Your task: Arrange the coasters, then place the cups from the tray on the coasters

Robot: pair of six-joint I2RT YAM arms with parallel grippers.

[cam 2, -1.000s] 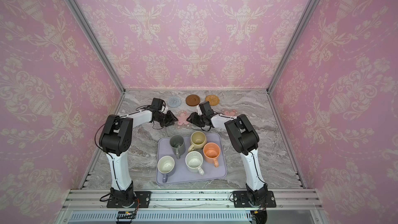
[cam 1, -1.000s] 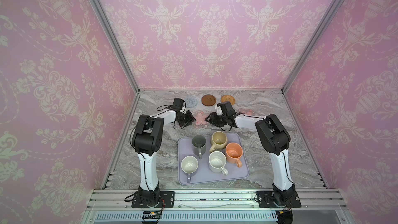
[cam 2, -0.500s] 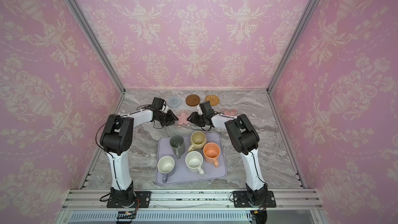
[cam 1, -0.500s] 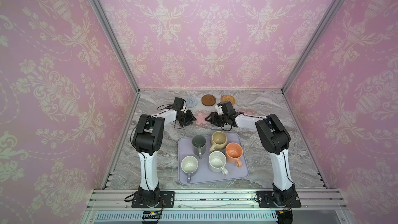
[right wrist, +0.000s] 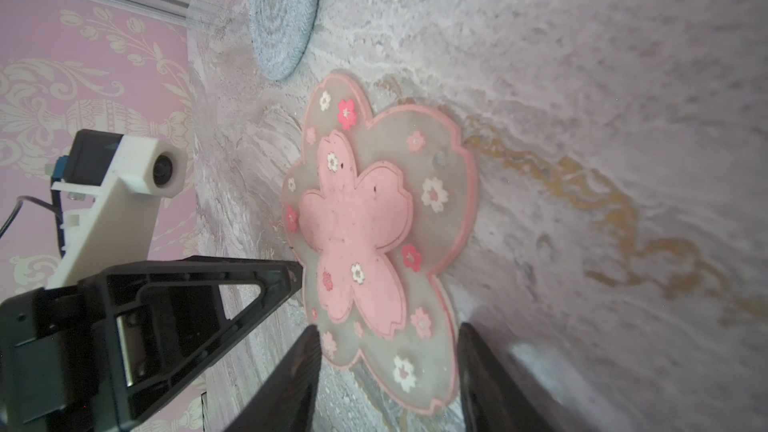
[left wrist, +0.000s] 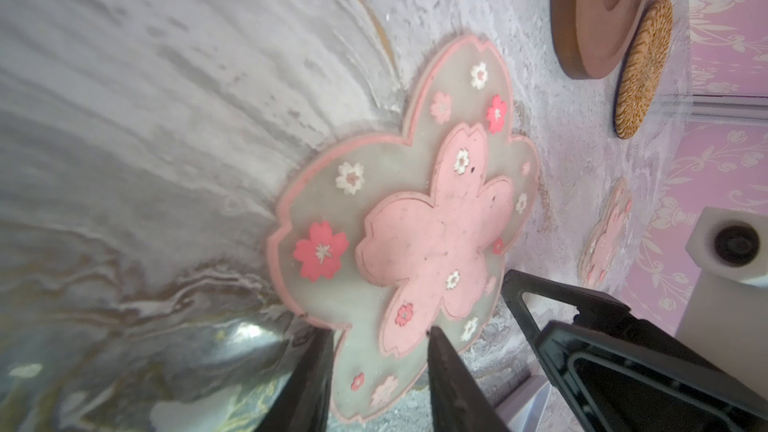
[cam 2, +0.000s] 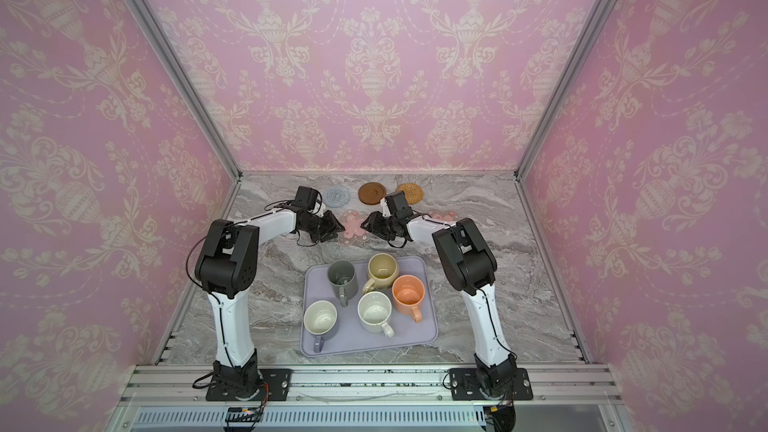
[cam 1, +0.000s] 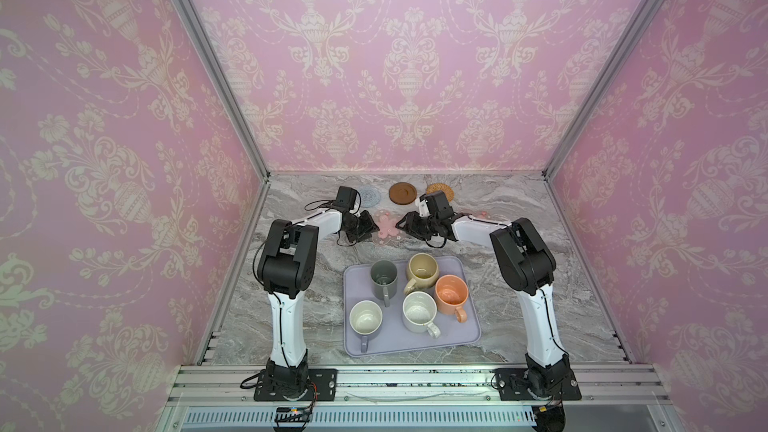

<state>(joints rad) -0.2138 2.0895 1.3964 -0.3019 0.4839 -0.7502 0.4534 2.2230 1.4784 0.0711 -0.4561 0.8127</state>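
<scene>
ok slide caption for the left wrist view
Left gripper straddling a petal of a pink flower coaster on the marble table

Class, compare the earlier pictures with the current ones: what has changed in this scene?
Both pincers and the coaster between them have shifted slightly toward the back wall. The left pincer and right pincer still flank the pink flower coaster from opposite sides, jaws parted, and the coaster lies flat as before. The cups remain on the tray.
</scene>
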